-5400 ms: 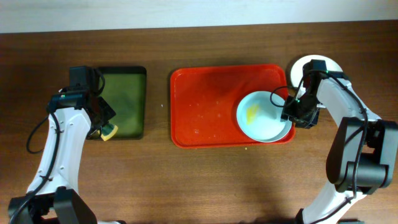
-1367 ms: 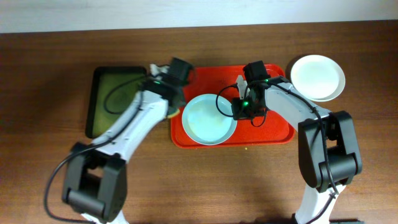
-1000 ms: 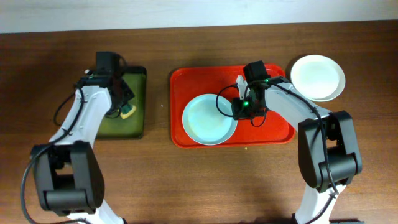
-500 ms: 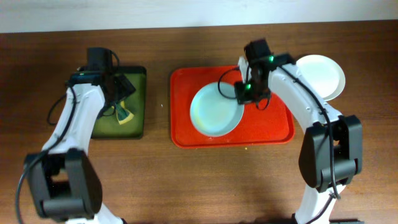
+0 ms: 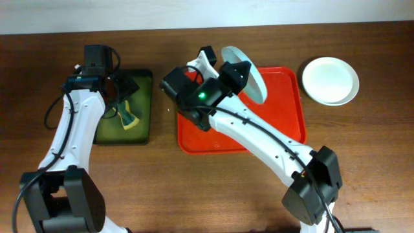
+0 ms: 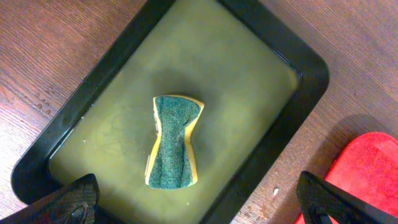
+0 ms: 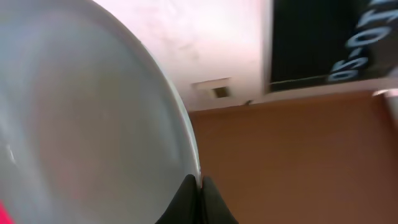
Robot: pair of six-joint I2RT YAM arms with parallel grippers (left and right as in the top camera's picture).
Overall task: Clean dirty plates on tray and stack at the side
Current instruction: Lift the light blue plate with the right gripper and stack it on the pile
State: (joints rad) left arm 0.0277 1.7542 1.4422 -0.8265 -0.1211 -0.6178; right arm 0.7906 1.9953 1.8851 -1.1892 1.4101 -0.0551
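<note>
Right gripper (image 7: 199,196): pinched the tilted pale blue plate (image 7: 81,124) by its rim.
Left gripper (image 6: 198,186): hung spread wide above the sponge (image 6: 173,140).

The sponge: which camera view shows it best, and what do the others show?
The left wrist view: the sponge lies whole and large, green face up, in the dark tray. The overhead view shows it small, in that tray. The right wrist view shows none of it.

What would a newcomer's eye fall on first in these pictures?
The right pincer holds a pale blue plate steeply tilted over the red tray. A white plate sits on the table right of the tray, and a sponge lies in the dark tray under the open left pincer.
</note>
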